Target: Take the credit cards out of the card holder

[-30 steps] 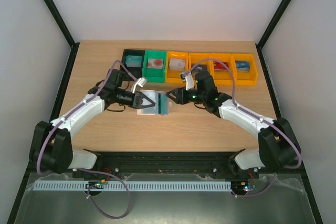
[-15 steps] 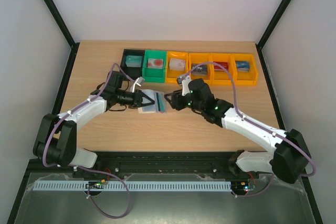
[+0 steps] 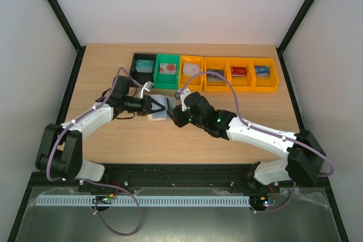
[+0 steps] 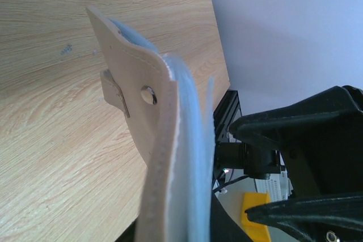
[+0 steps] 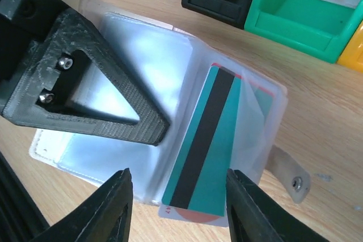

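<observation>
Card holder (image 3: 163, 107) was held spread open by the left claw (image 3: 152, 106), whose jaws were pressed together on the left-hand sleeve panel, one black finger (image 5: 108, 83) lying flat across the clear plastic. Just past that finger's tip, a teal credit card (image 5: 207, 134) with a black stripe stuck out of the right-hand sleeve, a white-and-red card (image 5: 190, 215) peeping from under it. The teal card's free end sat between the fingers of the right claw (image 5: 178, 196), which stood spread and gripped nothing. To do this well, I judged, the right claw should close on that free end only, clear of the sleeve's lip, then draw straight along the card's length; a skewed pull could drag the holder too.
</observation>
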You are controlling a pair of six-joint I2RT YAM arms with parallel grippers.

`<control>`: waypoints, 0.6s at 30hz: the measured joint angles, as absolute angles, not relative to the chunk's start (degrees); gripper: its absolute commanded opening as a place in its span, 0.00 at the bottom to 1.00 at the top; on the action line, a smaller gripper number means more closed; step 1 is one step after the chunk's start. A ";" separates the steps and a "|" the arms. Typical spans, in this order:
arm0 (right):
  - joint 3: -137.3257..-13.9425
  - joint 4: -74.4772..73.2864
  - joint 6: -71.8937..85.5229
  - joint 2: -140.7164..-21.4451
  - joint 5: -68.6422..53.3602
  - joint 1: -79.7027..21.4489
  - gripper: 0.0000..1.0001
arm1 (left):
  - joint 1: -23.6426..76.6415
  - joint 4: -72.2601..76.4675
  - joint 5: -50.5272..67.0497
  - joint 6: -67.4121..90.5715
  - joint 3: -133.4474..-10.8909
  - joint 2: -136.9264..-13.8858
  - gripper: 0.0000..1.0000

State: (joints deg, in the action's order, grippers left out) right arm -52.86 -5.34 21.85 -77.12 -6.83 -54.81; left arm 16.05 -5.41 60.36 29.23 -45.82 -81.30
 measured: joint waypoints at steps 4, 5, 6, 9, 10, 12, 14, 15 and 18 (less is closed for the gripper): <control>-52.86 -5.50 20.78 -77.14 -6.79 -54.78 0.59 | 15.88 -4.84 60.93 30.09 -45.82 -80.99 0.02; -52.73 -5.45 19.79 -77.01 -7.11 -54.78 0.61 | 15.70 -4.56 61.39 30.28 -45.84 -80.95 0.02; -52.38 -5.37 18.70 -76.55 -7.22 -54.78 0.63 | 15.44 -4.36 61.91 30.48 -45.93 -80.88 0.02; -49.23 -4.51 13.87 -72.40 -6.35 -54.78 0.73 | 14.70 -4.95 63.09 30.00 -46.89 -80.42 0.02; -47.66 -3.75 11.79 -70.04 -5.63 -54.81 0.75 | 14.50 -5.74 63.48 29.30 -47.68 -80.18 0.02; -43.86 -0.51 6.57 -64.40 -4.32 -54.81 0.77 | 14.28 -8.54 64.34 27.09 -50.41 -79.50 0.02; -40.01 3.79 -0.12 -58.89 -3.27 -54.92 0.82 | 14.15 -10.61 65.56 24.69 -53.30 -78.72 0.02; -37.98 6.74 -4.16 -56.42 -2.85 -55.20 0.84 | 14.04 -11.57 66.37 23.83 -54.70 -78.32 0.02; -33.15 13.96 -15.94 -51.99 -2.50 -56.86 0.86 | 13.76 -14.24 69.08 21.50 -58.33 -76.64 0.02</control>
